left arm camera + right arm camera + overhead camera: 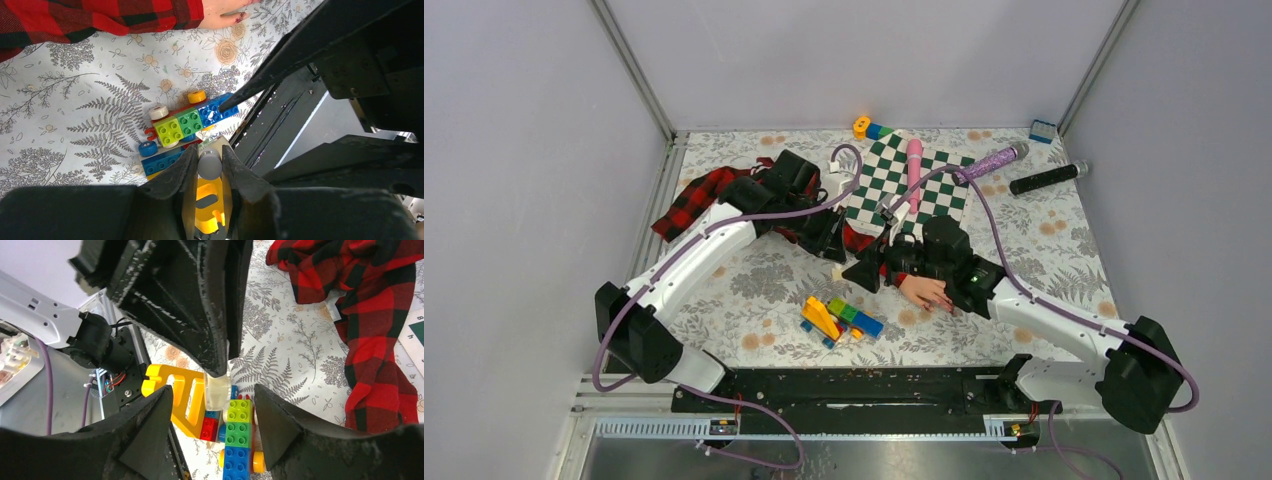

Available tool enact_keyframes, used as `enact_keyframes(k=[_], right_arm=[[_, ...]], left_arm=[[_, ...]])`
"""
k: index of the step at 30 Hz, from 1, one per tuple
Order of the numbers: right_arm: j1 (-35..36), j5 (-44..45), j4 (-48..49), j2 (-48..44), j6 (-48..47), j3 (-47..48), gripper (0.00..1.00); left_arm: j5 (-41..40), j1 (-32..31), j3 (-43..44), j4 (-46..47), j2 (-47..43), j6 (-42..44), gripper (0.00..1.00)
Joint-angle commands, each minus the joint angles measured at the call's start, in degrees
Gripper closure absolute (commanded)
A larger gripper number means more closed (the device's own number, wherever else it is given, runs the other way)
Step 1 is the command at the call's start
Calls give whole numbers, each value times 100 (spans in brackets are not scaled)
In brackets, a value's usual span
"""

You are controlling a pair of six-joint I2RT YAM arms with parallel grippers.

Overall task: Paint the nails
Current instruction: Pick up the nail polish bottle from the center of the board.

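Left gripper (pixel 210 151): clamped on the bottle (pixel 218 392); uncapping step, likely.
Right gripper (pixel 214 399): jaws apart; you next square them on its exposed end.

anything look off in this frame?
Nothing spilled or damaged. The plaid sleeve is bunched up rather than flat, and a brick toy sits close to the mannequin hand, clutter unrelated to nail painting.

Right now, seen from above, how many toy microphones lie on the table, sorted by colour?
Pink microphone: 1
Purple microphone: 1
Black microphone: 1
Total: 3
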Motion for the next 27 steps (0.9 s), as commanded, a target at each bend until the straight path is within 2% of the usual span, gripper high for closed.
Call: enact_keyframes(k=[1,6,17,24,27], right_arm=[[85,357,429,115,-70,-13,33],[99,231,339,250,-98,5,34],[129,172,522,497,-50,8,43],[129,90,593,562,-35,22,57],[128,55,632,562,-23,7,71]], left_arm=[[70,-47,344,-6,-15,88,100],[78,-61,406,-12,4,70,100],[74,-100,441,-12,35,83,100],[84,-105,432,-12,52,74,100],[110,-108,449,-8,61,70,100]])
